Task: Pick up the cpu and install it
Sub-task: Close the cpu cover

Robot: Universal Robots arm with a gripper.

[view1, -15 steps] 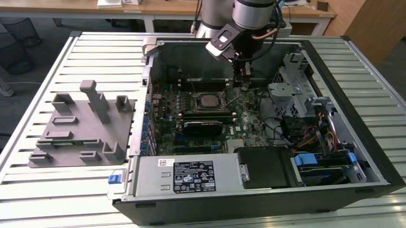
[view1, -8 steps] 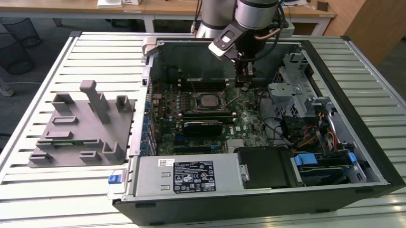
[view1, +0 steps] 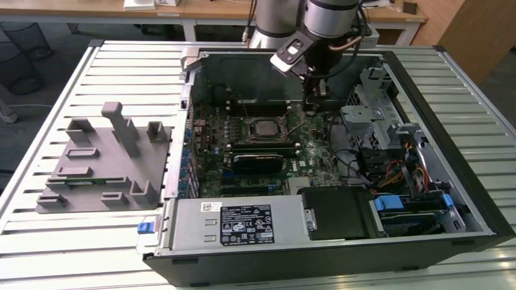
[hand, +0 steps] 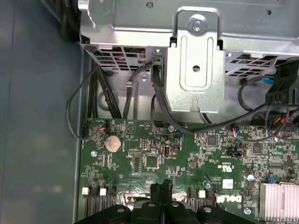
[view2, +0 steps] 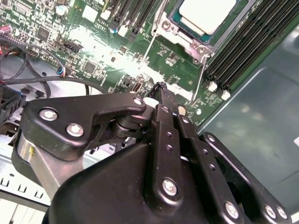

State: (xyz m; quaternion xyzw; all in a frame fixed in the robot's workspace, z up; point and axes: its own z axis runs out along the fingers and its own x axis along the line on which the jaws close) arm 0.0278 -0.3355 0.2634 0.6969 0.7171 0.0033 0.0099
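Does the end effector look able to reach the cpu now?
Probably yes: the cpu sits in its socket, top bare, and the end effector hangs above the board nearby, nothing between them.

— What is carrying everything you are watching?
— A pale slatted table (view1: 64, 241) is stretching across the exterior view.
— And what is lying on it?
— An open computer case (view1: 322, 266) is sitting centre and right. A grey moulded fixture (view1: 96, 163) is resting centre left, just beside the case.

Print on the power supply's dark label (view1: 246, 223) (and its small white sticker (view1: 211, 206)) is too small to read.
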